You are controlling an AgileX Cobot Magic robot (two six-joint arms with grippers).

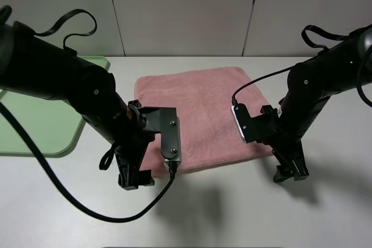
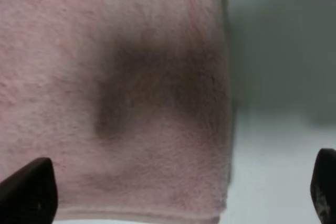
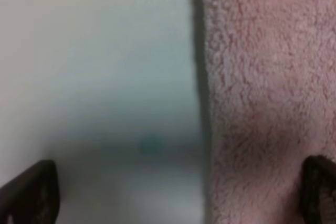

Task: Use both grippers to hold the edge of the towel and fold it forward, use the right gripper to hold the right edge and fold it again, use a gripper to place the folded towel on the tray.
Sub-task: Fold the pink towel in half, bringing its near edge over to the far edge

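Observation:
A pink towel (image 1: 200, 108) lies flat and unfolded on the white table. My left gripper (image 1: 136, 179) hangs low over its near left corner. In the left wrist view the towel (image 2: 131, 93) fills most of the frame, and the left gripper (image 2: 173, 198) is open with its fingertips (image 2: 31, 192) wide apart, straddling the towel's corner. My right gripper (image 1: 290, 173) is low by the near right corner. In the right wrist view it (image 3: 176, 195) is open across the towel's edge (image 3: 202, 103), one finger over the towel (image 3: 262, 87) and one over bare table. Neither holds anything.
A light green tray (image 1: 40, 126) lies at the left side of the table, partly hidden by my left arm. A grey panelled wall stands behind the table. Black cables hang from both arms, and one loops across the table in front of the left gripper.

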